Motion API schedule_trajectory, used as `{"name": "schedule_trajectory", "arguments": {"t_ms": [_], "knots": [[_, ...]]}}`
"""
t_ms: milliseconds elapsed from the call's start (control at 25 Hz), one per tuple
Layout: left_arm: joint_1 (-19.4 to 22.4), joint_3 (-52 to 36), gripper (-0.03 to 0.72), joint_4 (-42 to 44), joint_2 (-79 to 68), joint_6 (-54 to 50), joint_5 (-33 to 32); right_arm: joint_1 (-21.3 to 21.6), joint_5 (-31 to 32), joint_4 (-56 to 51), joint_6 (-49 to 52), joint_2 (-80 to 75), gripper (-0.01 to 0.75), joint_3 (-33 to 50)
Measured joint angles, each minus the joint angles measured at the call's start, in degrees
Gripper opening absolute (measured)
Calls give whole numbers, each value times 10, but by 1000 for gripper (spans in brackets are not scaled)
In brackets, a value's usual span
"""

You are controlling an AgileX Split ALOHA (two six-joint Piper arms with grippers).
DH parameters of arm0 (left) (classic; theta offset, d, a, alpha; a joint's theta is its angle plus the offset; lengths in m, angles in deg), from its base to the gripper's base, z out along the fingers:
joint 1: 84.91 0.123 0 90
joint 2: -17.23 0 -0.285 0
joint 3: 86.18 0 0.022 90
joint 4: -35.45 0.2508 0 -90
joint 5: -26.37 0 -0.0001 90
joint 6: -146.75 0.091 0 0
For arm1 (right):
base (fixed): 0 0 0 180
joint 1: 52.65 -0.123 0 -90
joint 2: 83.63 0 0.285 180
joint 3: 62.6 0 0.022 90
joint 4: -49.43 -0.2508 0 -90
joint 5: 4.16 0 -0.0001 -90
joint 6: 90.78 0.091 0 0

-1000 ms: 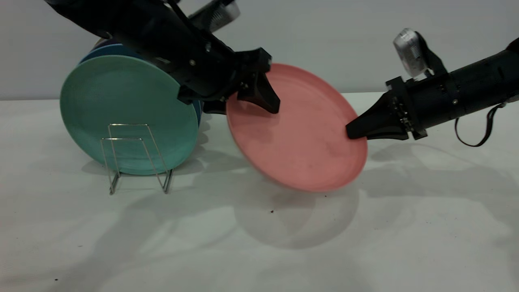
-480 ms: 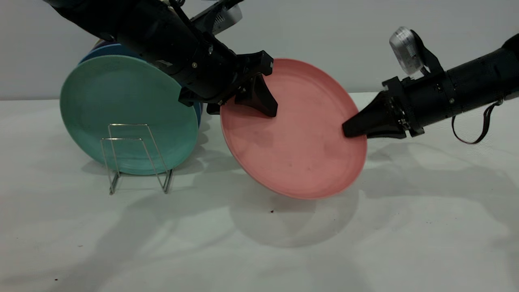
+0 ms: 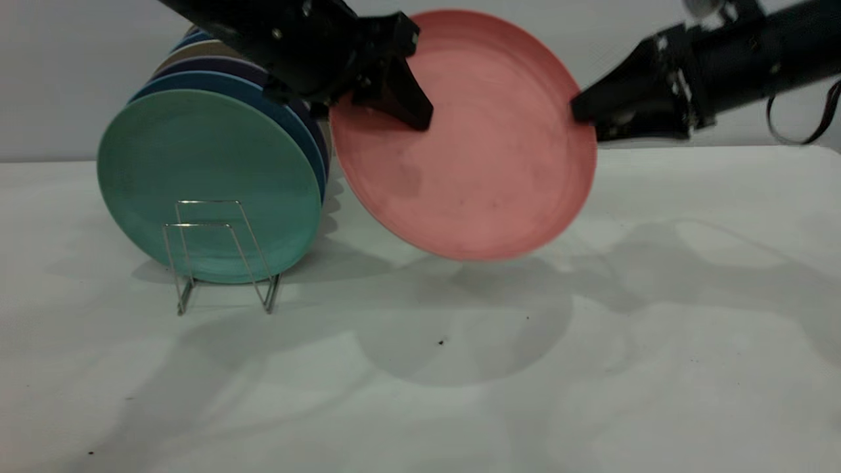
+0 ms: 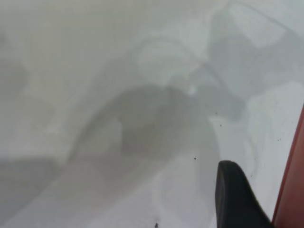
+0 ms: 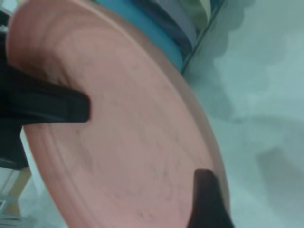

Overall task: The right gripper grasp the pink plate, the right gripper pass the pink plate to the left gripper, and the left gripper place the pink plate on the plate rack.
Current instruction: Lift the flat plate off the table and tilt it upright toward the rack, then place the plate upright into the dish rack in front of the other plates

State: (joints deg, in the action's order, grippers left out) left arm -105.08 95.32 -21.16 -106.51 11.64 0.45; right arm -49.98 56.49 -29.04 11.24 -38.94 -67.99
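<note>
The pink plate (image 3: 473, 157) hangs in the air, nearly upright, its face toward the exterior camera. My left gripper (image 3: 410, 115) is shut on its upper left rim, one pointed finger across the plate's face. My right gripper (image 3: 581, 108) is opening at the right rim. In the left wrist view one black finger (image 4: 232, 199) shows beside the plate's edge (image 4: 292, 190). In the right wrist view my right finger (image 5: 205, 199) shows at the near rim, and the left gripper's finger (image 5: 47, 107) lies across the plate's face. The wire plate rack (image 3: 209, 202) stands on the table to the left, below the plate.
A mint-green plate (image 3: 197, 151) stands upright in the rack, with several darker plates (image 3: 263, 92) stacked behind it. The rack's front loops hold nothing. The white table (image 3: 591, 368) lies under the plate's shadow.
Both arms have lifted the pink plate well above the table and slightly left. It now stands more upright, and more of the stacked plates show behind the green one.
</note>
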Motion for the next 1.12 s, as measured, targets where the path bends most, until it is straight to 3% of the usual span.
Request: {"name": "schedule_trajectory", "arguments": {"t_ms": [280, 720, 880, 1120], "knots": [[2, 0, 311, 52, 36, 27, -44, 9, 4, -1, 10, 27, 506, 0], [29, 0, 311, 288, 152, 42, -63, 77, 60, 11, 53, 159, 506, 0], [61, 0, 311, 410, 202, 111, -68, 85, 67, 100, 107, 254, 474, 0], [90, 0, 311, 508, 246, 286, -75, 47, 84, 284, 243, 408, 351, 13]]}}
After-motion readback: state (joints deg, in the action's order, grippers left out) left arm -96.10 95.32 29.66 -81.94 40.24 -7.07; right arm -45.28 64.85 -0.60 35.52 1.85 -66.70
